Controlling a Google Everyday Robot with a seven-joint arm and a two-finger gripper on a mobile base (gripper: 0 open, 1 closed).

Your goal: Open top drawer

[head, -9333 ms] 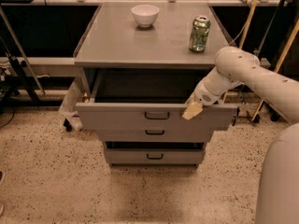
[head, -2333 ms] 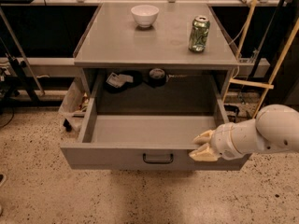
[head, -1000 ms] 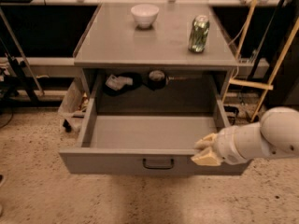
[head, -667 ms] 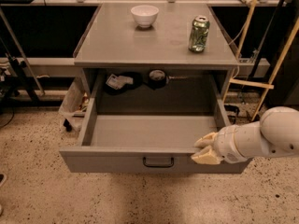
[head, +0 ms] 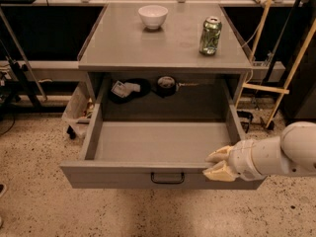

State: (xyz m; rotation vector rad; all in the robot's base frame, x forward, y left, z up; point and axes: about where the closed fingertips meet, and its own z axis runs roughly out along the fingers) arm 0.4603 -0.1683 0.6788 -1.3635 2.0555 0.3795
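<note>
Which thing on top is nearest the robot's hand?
The green can on the right; the white bowl is farther. The gripper is at the top drawer's front right corner.

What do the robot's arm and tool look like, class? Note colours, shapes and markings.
The tool, at the top drawer's front right rim, is pale yellow and tapered. The arm is smooth, white and rounded, a thick tube with ring seams at the wrist. No cables or markings show.
</note>
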